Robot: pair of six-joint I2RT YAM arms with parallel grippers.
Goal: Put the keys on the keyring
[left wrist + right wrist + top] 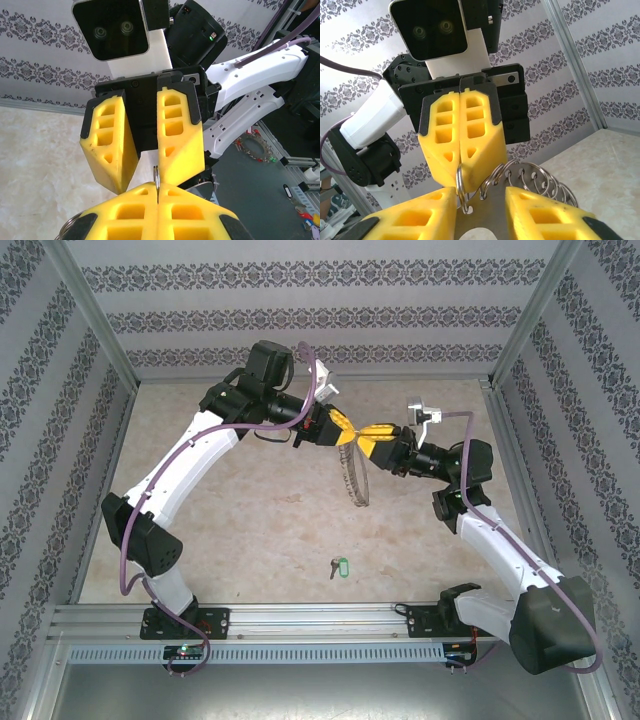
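The keyring [356, 483] hangs in mid-air between the two grippers, a silvery loop strung with many small rings [540, 177]. My left gripper [345, 430] is shut on one thin ring [156, 175] of it, pinched edge-on between its yellow fingertips [157, 187]. My right gripper [376, 437] faces it tip to tip, with its jaws apart [480, 196] on either side of a flat metal piece [487, 212] of the keyring. The keys [338, 566], a small silvery key with a green tag, lie on the table near the front edge, apart from both grippers.
Patterned walls and aluminium posts [95, 330] close in the table on three sides. A metal rail [300, 618] runs along the near edge by the arm bases. Beyond the cell, small clutter [255, 147] lies on a dark floor.
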